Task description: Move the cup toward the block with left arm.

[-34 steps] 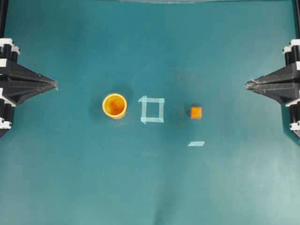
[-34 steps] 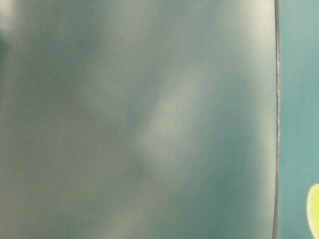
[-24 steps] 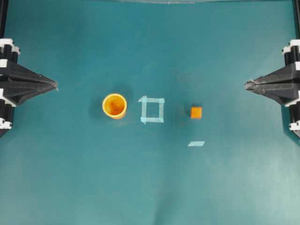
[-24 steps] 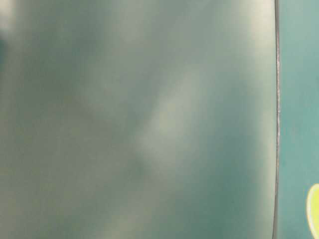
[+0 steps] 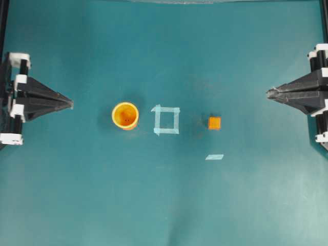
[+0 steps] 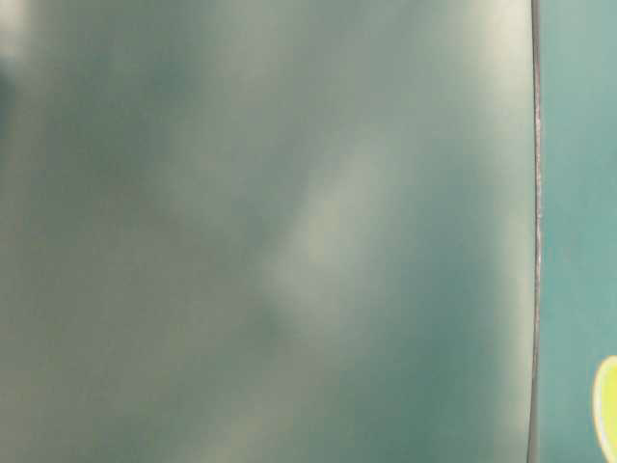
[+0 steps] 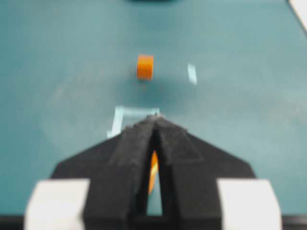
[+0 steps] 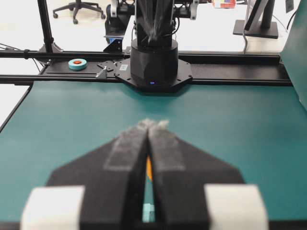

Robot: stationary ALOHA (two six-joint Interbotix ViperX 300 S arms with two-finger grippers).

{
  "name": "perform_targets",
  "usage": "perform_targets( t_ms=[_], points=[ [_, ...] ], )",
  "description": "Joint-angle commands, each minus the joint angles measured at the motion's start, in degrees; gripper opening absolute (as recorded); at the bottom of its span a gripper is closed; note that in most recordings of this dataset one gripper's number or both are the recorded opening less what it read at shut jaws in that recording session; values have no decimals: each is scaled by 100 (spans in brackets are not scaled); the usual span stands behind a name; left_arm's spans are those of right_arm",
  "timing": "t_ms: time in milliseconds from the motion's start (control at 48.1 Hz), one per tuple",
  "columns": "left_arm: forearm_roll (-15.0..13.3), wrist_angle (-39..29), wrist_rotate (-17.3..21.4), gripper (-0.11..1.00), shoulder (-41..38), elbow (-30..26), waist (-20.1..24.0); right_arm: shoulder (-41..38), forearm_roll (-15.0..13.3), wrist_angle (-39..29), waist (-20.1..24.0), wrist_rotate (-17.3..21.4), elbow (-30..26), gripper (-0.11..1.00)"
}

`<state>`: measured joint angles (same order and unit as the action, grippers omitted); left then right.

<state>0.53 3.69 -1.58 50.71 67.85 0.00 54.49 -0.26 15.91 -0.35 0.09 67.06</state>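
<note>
The yellow-orange cup (image 5: pixel 125 116) stands upright on the teal table, left of centre. The small orange block (image 5: pixel 214 122) sits well to its right, with a tape square between them. My left gripper (image 5: pixel 70 104) is shut with nothing in it, its tip pointing at the cup from the left with a clear gap. In the left wrist view only a sliver of the cup (image 7: pixel 153 170) shows through the slit behind the closed fingers, and the block (image 7: pixel 145 67) lies straight ahead. My right gripper (image 5: pixel 268 93) is shut at the right edge, far from the block.
A pale blue tape square outline (image 5: pixel 166 120) lies between cup and block. A short tape strip (image 5: pixel 214 157) lies just below the block. The table-level view is a blur with only a yellow edge (image 6: pixel 607 405) at its lower right. The other arm's base (image 8: pixel 154 57) stands across the table.
My left gripper has moved right, toward the cup, and dropped slightly in the overhead view. Cup, block and right gripper have not moved.
</note>
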Motion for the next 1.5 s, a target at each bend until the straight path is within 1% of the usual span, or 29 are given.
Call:
perform_targets(
  t_ms=[0,187,333,436,707,852,1288,1475],
  points=[
    [18,-105,-9,0,-211,-105,9,-26,9,18,0,0,-149,0],
    [0,-527,-79,1,-527,-35,141,-35,9,26,-9,18,-149,0],
    [0,-668,-448,6,-738,53,281,-35,18,-9,0,35,-149,0],
    [0,-756,-598,16,-870,79,325,-26,9,-44,-9,35,-158,0],
    [44,-782,-562,53,-1055,114,325,-35,9,-123,0,44,-158,0],
    [70,-791,-536,63,-1187,167,325,-35,18,-149,0,53,-158,0],
    [70,-712,-519,79,-1837,132,325,-35,9,-149,0,53,-167,0],
    [70,-378,-519,83,-2197,70,325,-35,9,-149,0,53,-158,0]
  ],
)
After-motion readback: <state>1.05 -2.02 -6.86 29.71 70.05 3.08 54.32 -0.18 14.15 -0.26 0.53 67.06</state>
